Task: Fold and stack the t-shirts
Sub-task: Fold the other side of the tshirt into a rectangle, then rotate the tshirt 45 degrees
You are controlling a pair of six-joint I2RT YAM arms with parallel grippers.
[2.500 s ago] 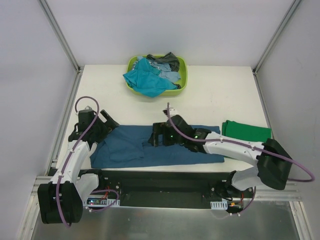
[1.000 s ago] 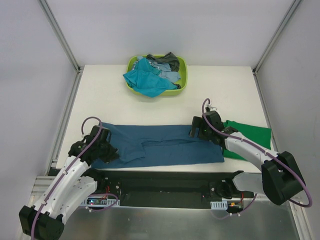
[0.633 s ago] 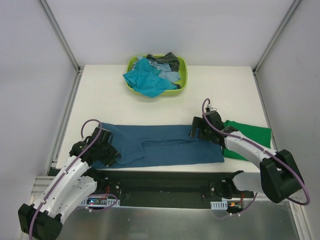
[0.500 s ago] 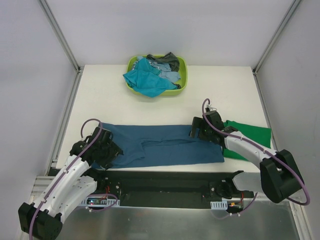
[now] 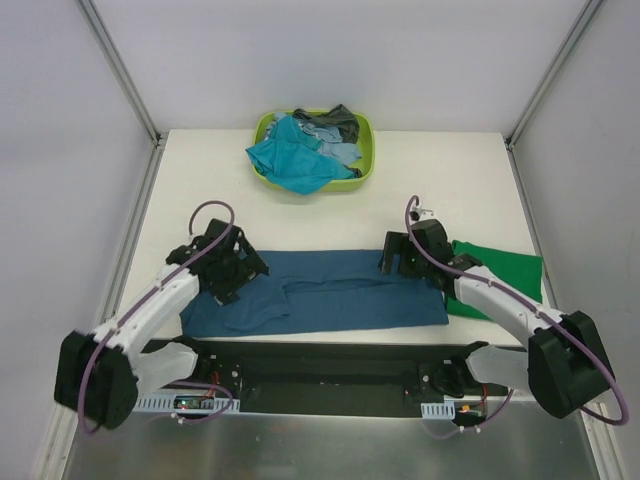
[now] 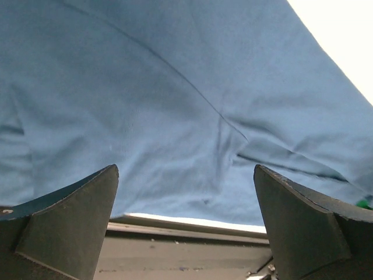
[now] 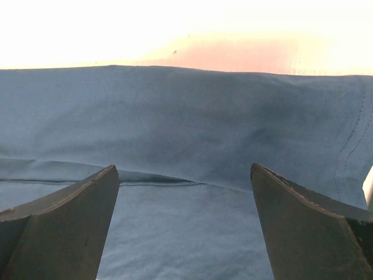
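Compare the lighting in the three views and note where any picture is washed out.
Right wrist view: table beyond the blue shirt blown out to white and orange. Left wrist view: table corner glares white, fingers dark. Top view: even light, sharp, no glare.

The left gripper (image 6: 185, 169) and the right gripper (image 7: 185, 168) both sit low, jaws spread wide apart.

Overhead view from behind; wrist views close above shared blue t-shirt (image 5: 340, 295)
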